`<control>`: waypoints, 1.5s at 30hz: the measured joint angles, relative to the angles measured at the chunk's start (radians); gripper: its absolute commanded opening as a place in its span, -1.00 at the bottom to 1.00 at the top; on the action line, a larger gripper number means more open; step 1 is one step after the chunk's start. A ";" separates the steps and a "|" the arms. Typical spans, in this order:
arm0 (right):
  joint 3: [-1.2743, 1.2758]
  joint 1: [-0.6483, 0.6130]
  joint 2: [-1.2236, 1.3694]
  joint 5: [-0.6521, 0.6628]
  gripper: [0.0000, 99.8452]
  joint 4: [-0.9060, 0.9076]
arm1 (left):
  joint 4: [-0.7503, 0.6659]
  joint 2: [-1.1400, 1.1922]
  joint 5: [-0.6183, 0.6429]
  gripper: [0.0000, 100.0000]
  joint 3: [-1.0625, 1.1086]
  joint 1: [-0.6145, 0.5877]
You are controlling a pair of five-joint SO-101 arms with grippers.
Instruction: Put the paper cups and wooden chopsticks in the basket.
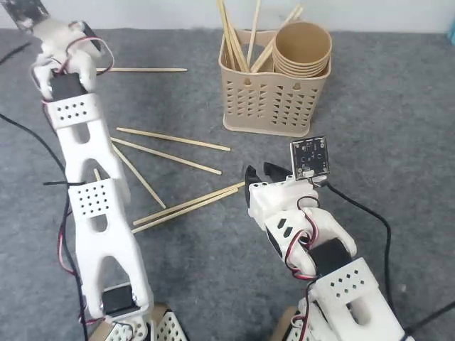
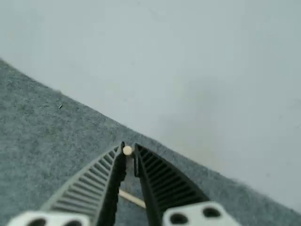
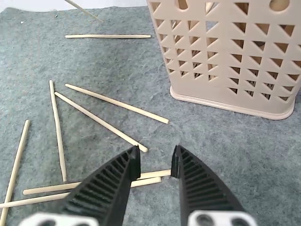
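From above, the basket held the paper cups; loose chopsticks lay on the table left of it. Left wrist view: the left jaws pinched one chopstick, likely to carry it there. Right wrist view: the right jaws stood spread over a chopstick pair before the basket, probably lining up a grab.

A: What lies under and around the left gripper?
B: A flat grey felt-like mat, fuzzy and slightly matted. It also spreads out on every side of the right gripper.
A: And beyond it?
B: Just past the left gripper's tips, the mat ends at a plain, pale off-white wall, smooth and flat.
A: How is the light?
B: Soft and even, with only faint shadows on the mat.
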 measured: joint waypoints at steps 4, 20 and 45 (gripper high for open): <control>0.000 0.000 0.000 0.000 -0.77 0.000 | 0.163 -0.043 -0.038 -0.98 0.000 0.005; 0.000 0.000 0.000 0.000 -0.77 0.000 | 0.655 -0.183 -0.172 -0.98 0.003 0.044; 0.000 0.025 0.000 0.000 -0.77 0.000 | 0.680 -0.333 -0.239 -0.98 0.353 0.026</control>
